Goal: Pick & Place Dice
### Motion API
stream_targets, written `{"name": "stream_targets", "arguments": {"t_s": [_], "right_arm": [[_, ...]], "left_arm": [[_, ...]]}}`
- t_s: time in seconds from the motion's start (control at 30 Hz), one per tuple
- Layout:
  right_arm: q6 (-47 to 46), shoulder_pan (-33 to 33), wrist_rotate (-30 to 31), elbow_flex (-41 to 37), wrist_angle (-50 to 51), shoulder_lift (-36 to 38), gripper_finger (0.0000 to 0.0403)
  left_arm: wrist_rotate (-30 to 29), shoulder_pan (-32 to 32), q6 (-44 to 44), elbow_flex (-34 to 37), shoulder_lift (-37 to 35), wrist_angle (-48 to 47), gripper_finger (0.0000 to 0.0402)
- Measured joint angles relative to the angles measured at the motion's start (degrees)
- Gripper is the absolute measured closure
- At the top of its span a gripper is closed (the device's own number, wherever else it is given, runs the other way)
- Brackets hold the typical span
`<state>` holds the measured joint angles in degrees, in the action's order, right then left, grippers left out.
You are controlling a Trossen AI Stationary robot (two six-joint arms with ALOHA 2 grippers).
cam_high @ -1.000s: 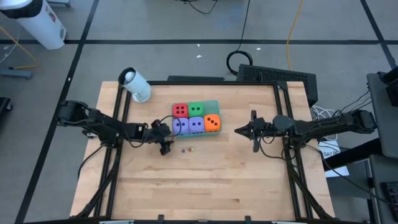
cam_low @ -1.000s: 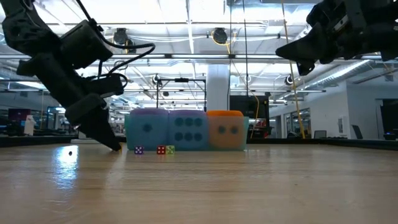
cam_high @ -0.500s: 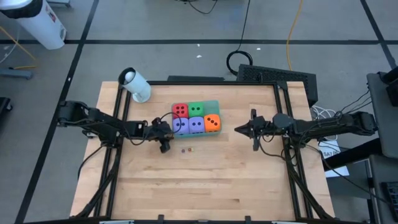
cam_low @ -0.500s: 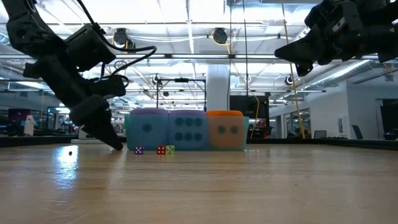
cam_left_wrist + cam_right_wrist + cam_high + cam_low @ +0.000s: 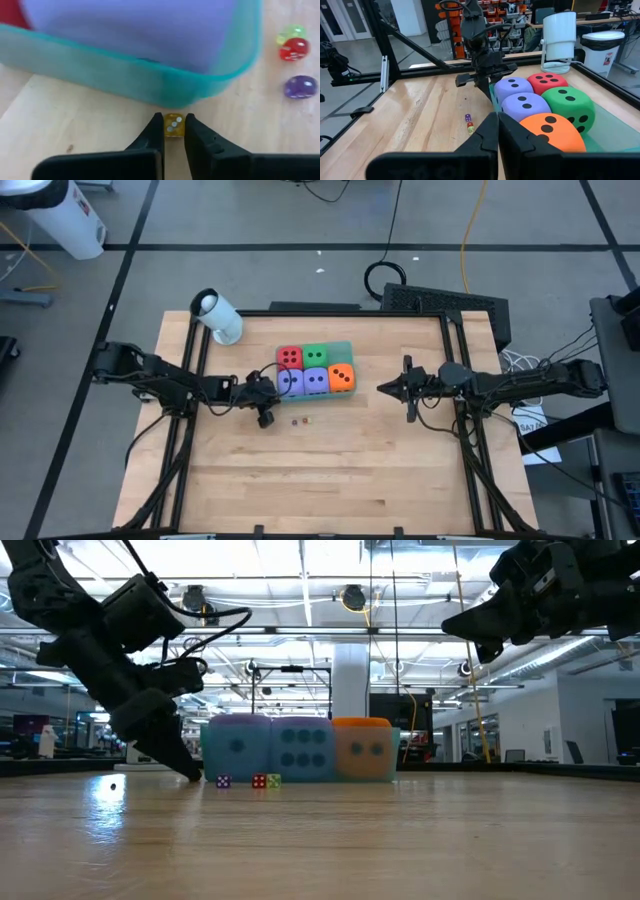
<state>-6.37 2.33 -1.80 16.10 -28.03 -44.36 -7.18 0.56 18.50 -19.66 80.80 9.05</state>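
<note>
Industrial lab: ceiling lights (image 5: 350, 595), shelving (image 5: 490, 12)

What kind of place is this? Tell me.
Probably a robotics lab in an open workshop hall: two arms on a framed wooden table, the left gripper pinching a tiny yellow die, ceiling strip lights, cables on the floor.

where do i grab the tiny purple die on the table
Take the tiny purple die by two opposite side faces, from straight above. It sits flat on the wood, apart from the touching red die and green die, so its sides seem free. The left gripper is shut on a yellow die.
</note>
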Motion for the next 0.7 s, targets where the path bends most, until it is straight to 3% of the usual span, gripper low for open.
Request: {"name": "stream_targets", "arguments": {"t_s": [0.3,0.7], "right_arm": [[0.2,0.0,0.0,0.0,0.7,0.0,0.0403],[-0.3,0.0,0.0,0.0,5.8,5.7,0.0403]], "left_arm": [[0.9,6.3,-3.3,0.2,-5.8,-3.0,0.0361],[-9.8,16.8,-13.5,0.2,-27.0,-5.2,0.0365]]}}
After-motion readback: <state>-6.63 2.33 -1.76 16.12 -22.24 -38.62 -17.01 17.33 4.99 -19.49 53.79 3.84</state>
